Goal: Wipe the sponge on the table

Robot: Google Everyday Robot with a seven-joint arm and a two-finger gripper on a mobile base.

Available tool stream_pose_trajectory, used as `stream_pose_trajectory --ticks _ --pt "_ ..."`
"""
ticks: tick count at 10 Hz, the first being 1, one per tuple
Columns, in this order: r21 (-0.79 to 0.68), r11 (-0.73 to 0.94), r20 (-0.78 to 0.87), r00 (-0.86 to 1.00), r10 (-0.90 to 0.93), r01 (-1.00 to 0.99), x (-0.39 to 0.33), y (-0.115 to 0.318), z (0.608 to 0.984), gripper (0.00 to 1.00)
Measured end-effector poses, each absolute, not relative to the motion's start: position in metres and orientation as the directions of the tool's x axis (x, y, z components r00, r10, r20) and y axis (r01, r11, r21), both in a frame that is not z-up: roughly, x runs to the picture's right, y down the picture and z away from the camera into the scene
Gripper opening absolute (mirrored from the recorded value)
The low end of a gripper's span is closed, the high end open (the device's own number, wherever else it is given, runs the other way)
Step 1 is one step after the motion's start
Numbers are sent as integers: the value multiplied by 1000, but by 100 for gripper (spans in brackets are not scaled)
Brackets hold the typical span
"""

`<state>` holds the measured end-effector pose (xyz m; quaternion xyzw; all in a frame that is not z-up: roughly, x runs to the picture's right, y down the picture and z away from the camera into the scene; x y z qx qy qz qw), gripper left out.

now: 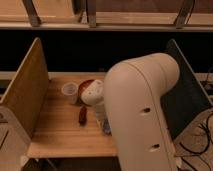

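Observation:
My big cream arm (142,115) fills the middle and right of the camera view and reaches down over the light wooden table (55,135). Its rounded wrist (93,93) hangs above the table's middle. Below it, the gripper (102,118) points down at the tabletop, mostly hidden by the arm, and it is shut. A small pale blue-grey piece, the sponge (106,129), shows right under the gripper at the arm's edge. I cannot tell whether the gripper holds it.
A white cup (70,92) and an orange bowl (86,84) stand at the back of the table. A dark red oblong object (82,115) lies left of the gripper. Upright boards (27,92) wall both sides, the right one (187,95) dark.

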<state>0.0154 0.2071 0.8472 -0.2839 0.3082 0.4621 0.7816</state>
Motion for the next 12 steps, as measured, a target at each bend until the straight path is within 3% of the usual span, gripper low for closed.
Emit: stream_pose_trajectory --ticks 7,12 --pt "-93 447 -706 375 600 -890 18 150 878 0" --pt "-158 502 -688 459 562 -850 -24 160 891 0"
